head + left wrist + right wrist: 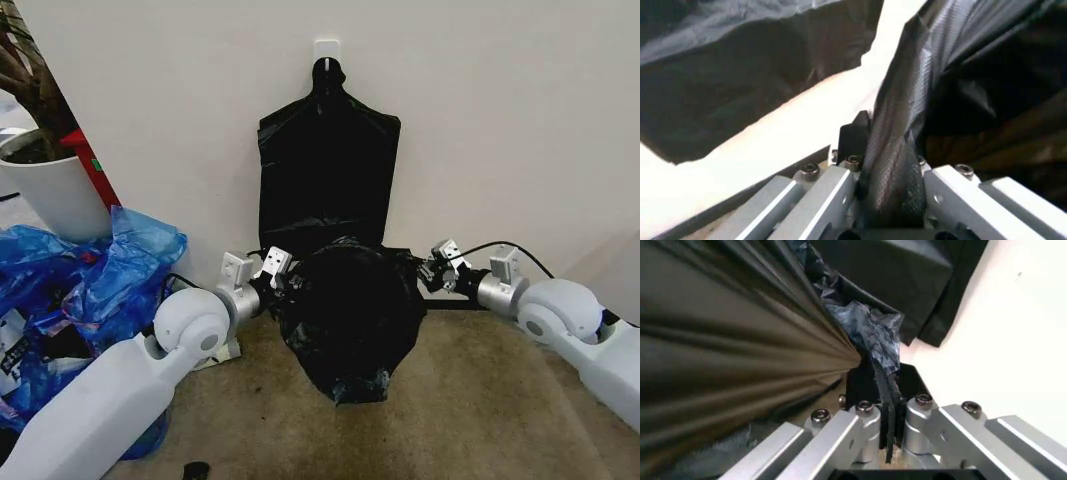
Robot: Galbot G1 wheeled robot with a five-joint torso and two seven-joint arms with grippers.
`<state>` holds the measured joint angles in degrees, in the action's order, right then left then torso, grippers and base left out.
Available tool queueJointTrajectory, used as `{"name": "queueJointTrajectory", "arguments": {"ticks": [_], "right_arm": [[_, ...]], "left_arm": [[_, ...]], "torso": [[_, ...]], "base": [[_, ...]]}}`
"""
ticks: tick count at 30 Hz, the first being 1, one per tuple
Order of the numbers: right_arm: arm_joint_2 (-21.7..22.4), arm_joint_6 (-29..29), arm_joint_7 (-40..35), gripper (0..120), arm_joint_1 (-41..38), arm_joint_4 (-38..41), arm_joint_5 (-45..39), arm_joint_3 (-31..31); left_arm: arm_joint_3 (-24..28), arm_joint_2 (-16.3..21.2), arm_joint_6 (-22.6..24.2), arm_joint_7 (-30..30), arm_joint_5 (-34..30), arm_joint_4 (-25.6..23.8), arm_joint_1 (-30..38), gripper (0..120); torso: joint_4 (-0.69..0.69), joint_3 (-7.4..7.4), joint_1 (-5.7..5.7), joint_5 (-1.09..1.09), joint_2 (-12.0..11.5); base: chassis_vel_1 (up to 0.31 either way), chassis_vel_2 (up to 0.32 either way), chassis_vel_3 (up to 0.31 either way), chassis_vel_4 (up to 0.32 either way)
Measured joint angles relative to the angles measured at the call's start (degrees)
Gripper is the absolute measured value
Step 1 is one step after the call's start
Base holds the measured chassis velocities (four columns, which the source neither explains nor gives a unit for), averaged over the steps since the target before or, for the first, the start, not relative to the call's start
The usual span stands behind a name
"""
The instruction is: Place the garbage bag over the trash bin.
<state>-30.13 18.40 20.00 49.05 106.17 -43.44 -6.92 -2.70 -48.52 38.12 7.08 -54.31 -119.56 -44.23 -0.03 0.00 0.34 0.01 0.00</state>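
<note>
The garbage bag [350,320], glossy wrinkled black film, hangs stretched between my two grippers just above the carpet, bulging round in the middle. My left gripper [283,282] is shut on the bag's left edge; in the left wrist view the film [897,150] runs down between the closed fingers [852,142]. My right gripper [430,272] is shut on the right edge, and in the right wrist view a thin fold of the film [873,340] is pinched between the pads [863,390]. The trash bin is hidden; I cannot tell whether it stands under the bag.
A flat black bundle [325,170] hangs from a white wall hook [327,48] right behind the bag. Blue plastic bags [100,270] lie heaped at the left beside a large white plant pot [50,195]. Brown carpet [480,400] stretches to the front and right.
</note>
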Motion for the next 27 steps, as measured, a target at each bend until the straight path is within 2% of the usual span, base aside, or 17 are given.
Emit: {"name": "queueJointTrajectory", "arguments": {"ticks": [7,11,14,17,18,20,21,22,23,25,27], "right_arm": [[-0.48,-4.13,5.46,0,0.21,-4.10,3.84,0.13],[-1.38,-9.73,10.41,0,0.14,-7.54,5.85,0.48],[-2.18,-13.50,11.26,0,0.25,-9.14,5.88,0.77],[-2.40,-15.29,11.18,0,0.53,-9.72,6.16,0.79],[-2.40,-15.64,10.84,3,0.95,-9.92,6.64,0.59],[-2.03,-15.70,9.60,8,1.72,-9.65,6.84,0.00],[-1.63,-15.70,8.89,14,2.20,-8.75,6.43,-0.34],[-1.28,-15.65,8.27,19,2.54,-8.05,5.74,-0.59],[-1.28,-15.65,8.27,19,2.54,-8.05,5.74,-0.59],[-1.03,-15.72,6.57,27,2.66,-6.73,4.49,-0.99],[-0.93,-16.34,4.26,38,2.61,-5.54,3.78,-1.17]], "left_arm": [[-1.41,-0.26,-0.53,0.99,-4.90,0.15,-0.16,1],[-1.98,-0.33,-1.26,1.73,-8.92,0.21,-0.13,1],[-2.20,-0.66,-1.76,2.13,-12.62,0.69,0.26,1],[-2.20,-0.90,-2.26,2.30,-13.57,1.06,0.47,1],[-2.24,-0.98,-2.75,2.36,-13.85,1.27,0.60,1],[-2.35,-1.13,-3.26,2.57,-14.17,1.57,0.85,1],[-2.36,-1.22,-3.34,2.74,-14.25,1.81,0.92,1],[-2.36,-1.34,-3.37,2.93,-14.35,2.03,0.91,1],[-2.36,-1.34,-3.37,2.93,-14.35,2.03,0.91,1],[-2.46,-1.52,-3.43,4.05,-14.90,2.26,0.67,1],[-2.46,-1.57,-3.48,4.74,-15.08,2.67,0.26,1]], "torso": [[0.01,0.00,0.00,-0.01,0.00],[0.01,0.00,0.00,-0.01,0.00],[0.02,0.00,0.00,-0.01,0.00],[0.01,0.00,0.00,-0.01,0.00],[0.03,0.00,0.00,-0.03,0.00],[-0.04,0.01,0.01,0.04,0.00],[0.01,-0.01,0.00,0.00,0.00],[-0.04,0.00,0.01,-0.07,0.00],[-0.04,0.00,0.01,-0.07,0.00],[0.01,0.00,0.00,0.01,0.00],[0.03,0.00,0.00,-0.01,0.00]], "base": [[0.000,0.000,0.000,0.000],[0.000,0.000,0.000,0.000],[0.000,0.000,0.000,0.000],[0.000,0.000,0.000,0.000],[0.000,0.000,0.000,0.000],[0.000,0.000,0.000,0.000],[0.000,0.000,0.000,0.000],[0.000,0.000,0.000,0.000],[0.000,0.000,0.000,0.000],[0.000,0.000,0.000,0.000],[0.000,0.000,0.000,0.000]]}}
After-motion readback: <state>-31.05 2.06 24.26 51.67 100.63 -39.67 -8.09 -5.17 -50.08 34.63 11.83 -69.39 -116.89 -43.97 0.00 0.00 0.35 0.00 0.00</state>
